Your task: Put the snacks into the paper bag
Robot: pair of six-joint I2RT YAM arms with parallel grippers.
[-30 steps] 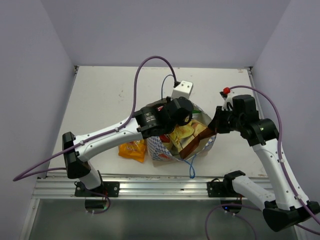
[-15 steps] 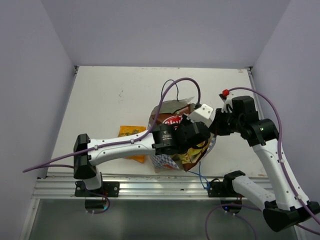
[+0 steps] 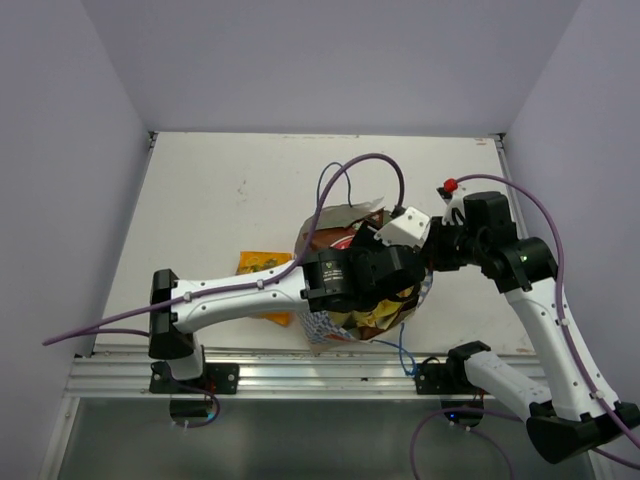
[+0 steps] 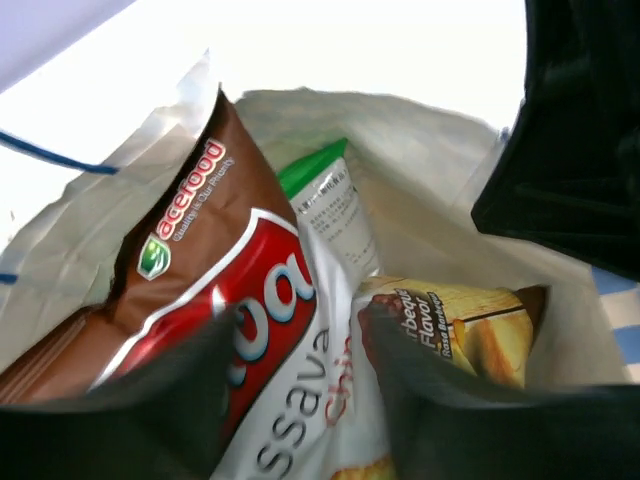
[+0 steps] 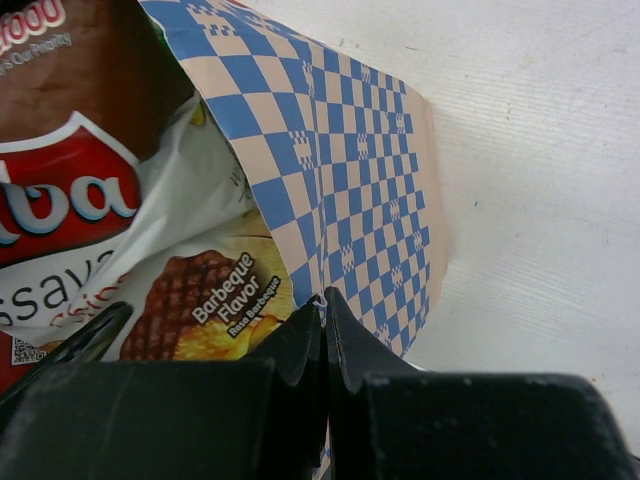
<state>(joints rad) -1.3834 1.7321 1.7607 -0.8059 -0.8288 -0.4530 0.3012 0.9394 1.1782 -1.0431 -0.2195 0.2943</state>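
- The left hand [image 4: 297, 335] is down in the mouth of the paper bag [image 3: 318, 325]. Its fingers are parted a moderate way, with nothing visibly pinched between them.
- The brown-white packet [image 4: 215, 230], with the "Chuba" logo, lies right under that hand and shows through the gap between the two fingers. The blur makes it impossible to tell whether the fingers brush it.
- The green-white packet [image 4: 325, 185] is tucked behind the brown-white one, deeper in the bag against the white lining and past the fingertips.
- A yellow "Barbeque Flavor" panel [image 4: 470, 335] sits just beside one finger of the left hand. I can't tell which packet it belongs to.
- The right hand [image 5: 323, 305] is clamped tight on the bag's rim on the right side, with the blue checkered paper pinched between its closed fingers.
- In the right wrist view the packets lie just inside that rim, close by the closed fingers.
- The orange-yellow packet [image 3: 258, 264] is outside the bag, flat on the surface [image 3: 220, 190] to the bag's left. The left arm [image 3: 240, 295] crosses over it and partly covers it, and it is well apart from both hands.
- The bag sits near the front edge of the surface between the two arms, mouth open upward.
- A thin blue cord handle [image 4: 55, 152] shows at the bag's edge in the left wrist view.
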